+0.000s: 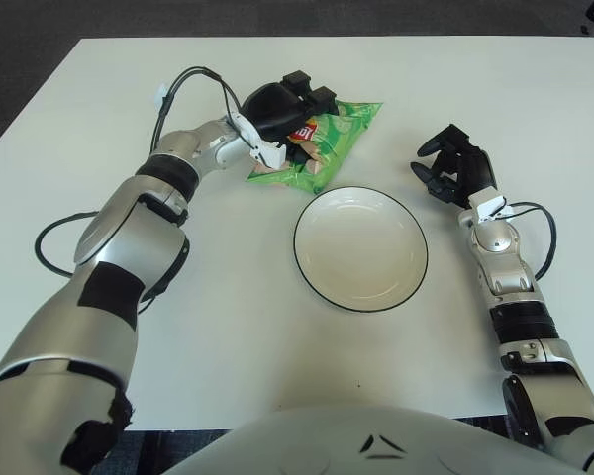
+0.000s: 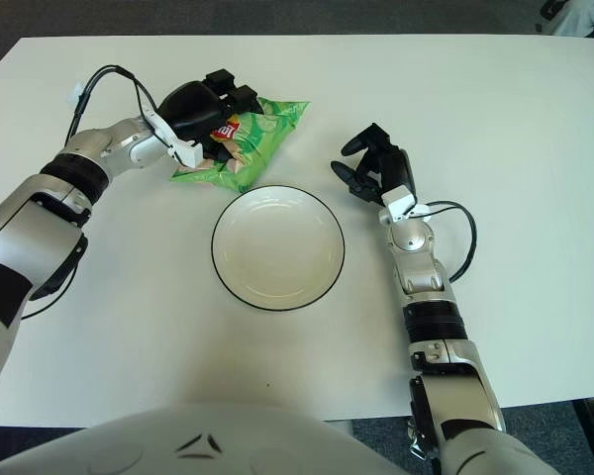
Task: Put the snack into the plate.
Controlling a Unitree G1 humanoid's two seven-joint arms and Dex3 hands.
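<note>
The left hand [image 1: 282, 111] is working at the far side of the white rectangular table [image 1: 495, 89], its black fingers [image 1: 307, 87] curling over and clamping down on the green crinkly foil snack bag [image 1: 327, 143]. The bag is sitting beyond the plate, just past its far-left rim and not inside it, and it is looking bunched and tilted under the grip, with its right corner pointing off toward the far right. A red and yellow logo patch is peeking out from under the hand; it is resembling a Lay's badge, but the lettering is too covered and too small to read for certain. Pale chip pictures are showing on the green foil beside that patch.

The round white plate with the thin black rim [image 1: 416, 223] is sitting in the middle of the table, nearer the robot than the bag, and it is holding nothing. The bag's lower edge is lying close to the rim, though I cannot tell whether the two are touching.

Over on the right, the right hand [image 1: 453, 166] is showing just right of the plate, its dark fingers curled nearly closed and gripping nothing. A black cable [image 1: 546, 233] is looping out beside the right forearm, and another one [image 1: 193, 79] is arching over the left wrist.
</note>
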